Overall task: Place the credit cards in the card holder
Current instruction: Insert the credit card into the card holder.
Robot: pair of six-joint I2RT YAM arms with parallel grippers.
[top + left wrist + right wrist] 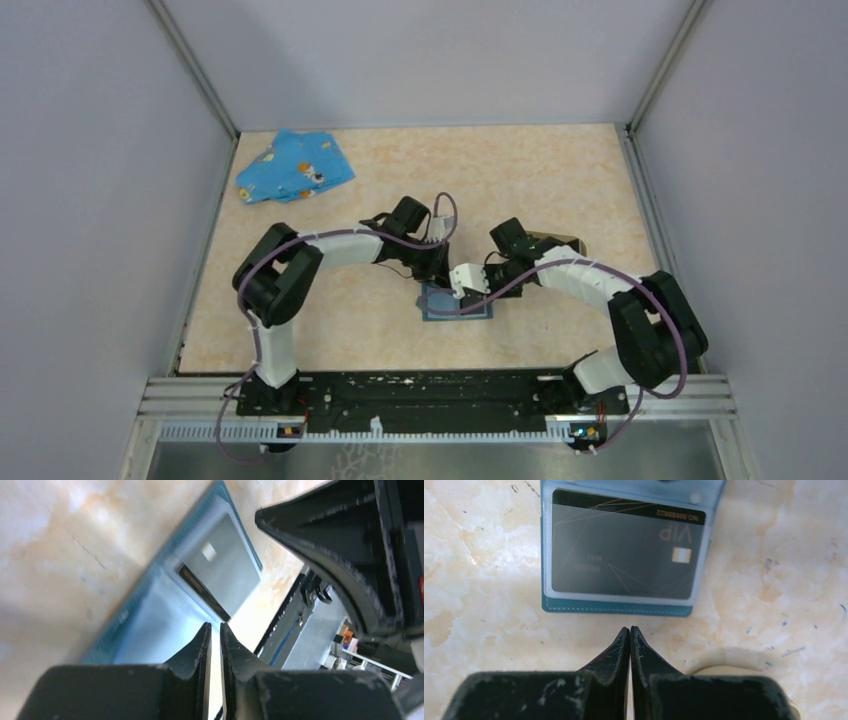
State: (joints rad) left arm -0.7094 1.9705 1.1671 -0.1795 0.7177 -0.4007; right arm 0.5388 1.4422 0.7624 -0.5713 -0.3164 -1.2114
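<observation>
A dark grey credit card (624, 555) marked VIP lies inside the clear sleeve of a flat blue case (450, 308) on the table. The case (616, 608) lies just ahead of my right gripper (630, 628), which is shut and empty over bare table. My left gripper (215, 625) hovers over the case (145, 625), its jaws closed to a thin slit with nothing between them; the card (225, 565) lies beyond its tips. The tan-rimmed container stands behind the right arm, mostly hidden; its rim (744, 657) curves by the right fingers.
A blue patterned cloth (295, 167) lies at the far left corner. Both grippers, left (436, 278) and right (478, 283), crowd together over the case at the table's middle. Grey walls enclose the table on three sides.
</observation>
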